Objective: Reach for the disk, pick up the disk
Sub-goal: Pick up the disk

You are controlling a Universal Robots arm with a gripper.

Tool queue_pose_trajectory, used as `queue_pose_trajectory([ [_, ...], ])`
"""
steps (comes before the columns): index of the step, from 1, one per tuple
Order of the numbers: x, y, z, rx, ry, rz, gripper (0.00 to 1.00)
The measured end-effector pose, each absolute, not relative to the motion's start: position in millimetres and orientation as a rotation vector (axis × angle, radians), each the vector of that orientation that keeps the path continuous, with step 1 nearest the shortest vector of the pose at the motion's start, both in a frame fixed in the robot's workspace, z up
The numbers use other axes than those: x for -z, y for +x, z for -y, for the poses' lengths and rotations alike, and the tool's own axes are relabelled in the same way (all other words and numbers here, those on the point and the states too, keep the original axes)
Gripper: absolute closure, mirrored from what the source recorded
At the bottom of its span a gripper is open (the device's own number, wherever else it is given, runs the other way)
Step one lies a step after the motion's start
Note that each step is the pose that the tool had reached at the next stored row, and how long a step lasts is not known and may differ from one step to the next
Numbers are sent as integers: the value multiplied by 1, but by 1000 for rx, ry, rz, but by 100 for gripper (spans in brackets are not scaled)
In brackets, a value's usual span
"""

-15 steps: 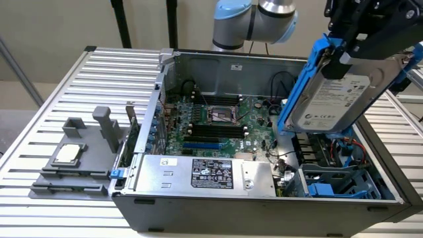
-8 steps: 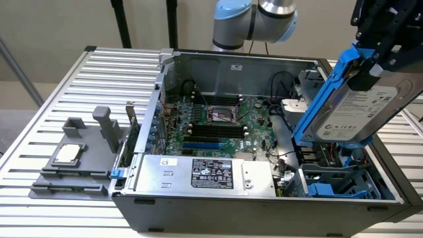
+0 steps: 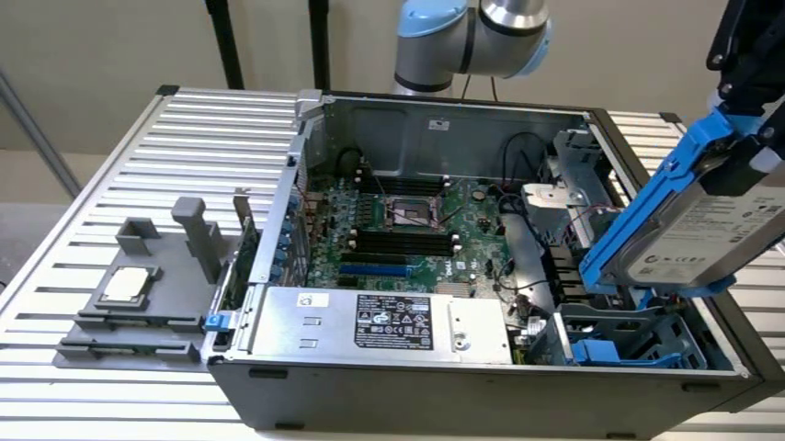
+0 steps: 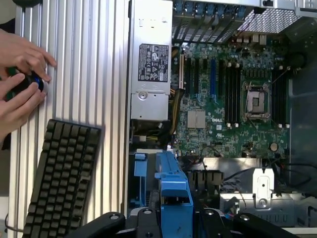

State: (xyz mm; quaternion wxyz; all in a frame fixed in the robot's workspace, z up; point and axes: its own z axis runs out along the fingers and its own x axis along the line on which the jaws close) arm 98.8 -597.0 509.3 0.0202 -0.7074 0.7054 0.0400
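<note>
Disk [image 3: 693,230] tilted, aloft over the open computer case [image 3: 491,386], clamped by its blue rail between the jaws.

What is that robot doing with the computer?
The robot arm's tool is holding the disk, a silver hard drive in blue rails, lifted above the open computer case near its drive bay. So the disk is already picked up. Inside the case you can see the motherboard and the power supply. On the table beside the case there is a keyboard, and a person's hands are holding a small dark thing.
</note>
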Motion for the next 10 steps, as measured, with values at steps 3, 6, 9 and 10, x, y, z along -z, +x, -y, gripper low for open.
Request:
queue_pose_trajectory([
  [3, -506, 108, 599, -124, -2194, -2188, 67],
  [6, -506, 109, 599, -123, -2195, -2189, 67],
  [9, -506, 109, 598, -123, -2195, -2189, 67],
  [10, -506, 109, 599, -123, -2195, -2189, 67],
])
